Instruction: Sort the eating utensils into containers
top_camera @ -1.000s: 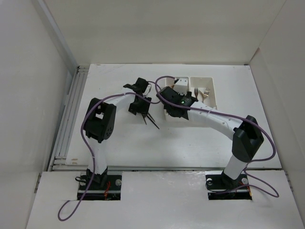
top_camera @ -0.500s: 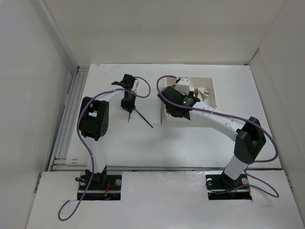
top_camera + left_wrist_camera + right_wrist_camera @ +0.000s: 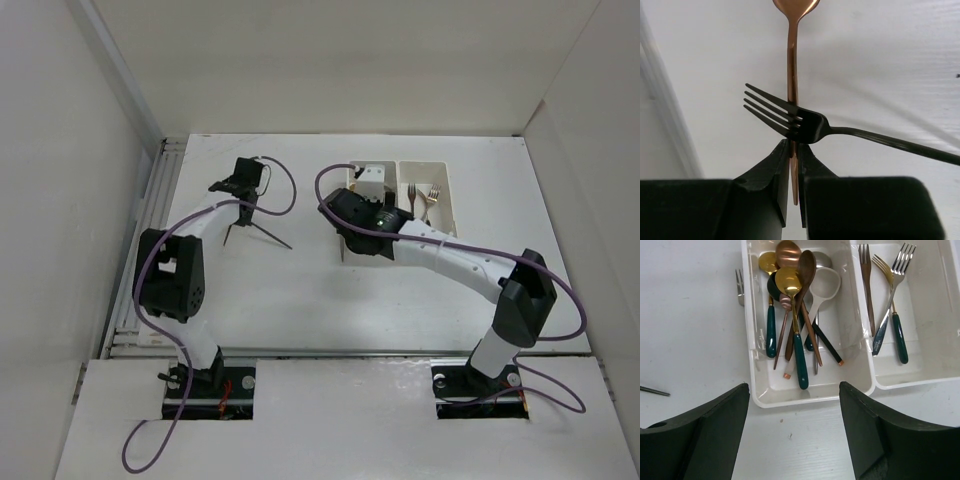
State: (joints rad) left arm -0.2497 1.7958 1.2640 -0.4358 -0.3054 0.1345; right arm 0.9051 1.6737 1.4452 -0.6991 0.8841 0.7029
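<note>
White table (image 3: 400, 300), two arms reaching over it. Paired white bins at far right: left bin (image 3: 840, 375) holds a heap of spoons (image 3: 790, 280) in gold, copper, wood and white, several with dark green handles; right bin (image 3: 930, 365) holds three forks (image 3: 892, 300). Right tool (image 3: 792, 385) hangs over the left bin, released, nothing between the jaws. Left tool (image 3: 794, 145) at far left, clenched on the handle of a copper spoon (image 3: 791, 65). Black fork (image 3: 807, 126) crosses that handle; contact unclear. Small silver fork (image 3: 740, 287) on the table just beside the left bin.
</note>
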